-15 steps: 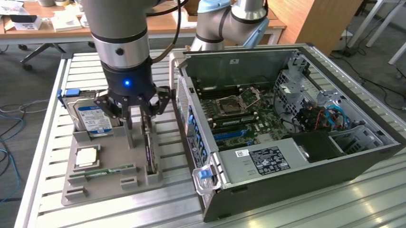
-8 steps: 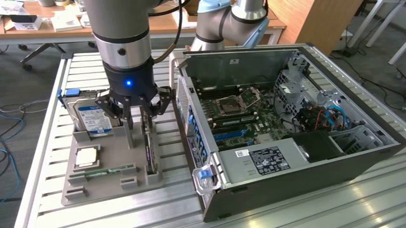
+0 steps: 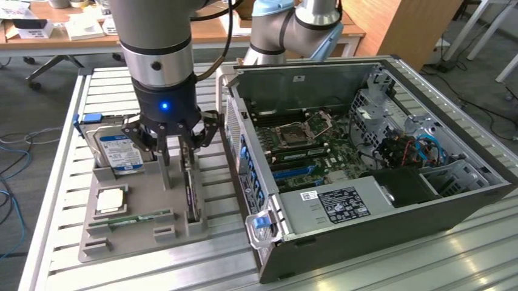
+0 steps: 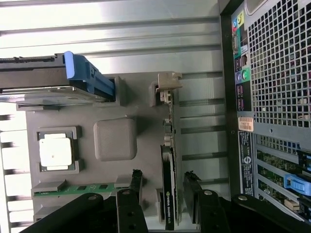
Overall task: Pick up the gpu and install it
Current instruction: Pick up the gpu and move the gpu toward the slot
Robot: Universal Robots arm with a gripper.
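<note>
The gpu (image 3: 193,197) stands on its long edge in a slot of the grey holder tray (image 3: 97,248), next to the computer case. In the wrist view the gpu (image 4: 169,160) is a thin dark card with a metal bracket at its far end. My gripper (image 3: 178,180) hangs straight down over it, open. One of the fingers (image 4: 136,180) is on each side of the card, apart from it, and the gripper (image 4: 164,174) holds nothing.
The tray (image 4: 87,111) also holds a hard drive (image 3: 117,151), a CPU (image 3: 111,200) and a green RAM stick (image 3: 130,219). The open computer case (image 3: 453,206) lies to the exterior view's right, motherboard (image 3: 316,151) exposed. Its rear panel (image 4: 277,73) is close to the gpu.
</note>
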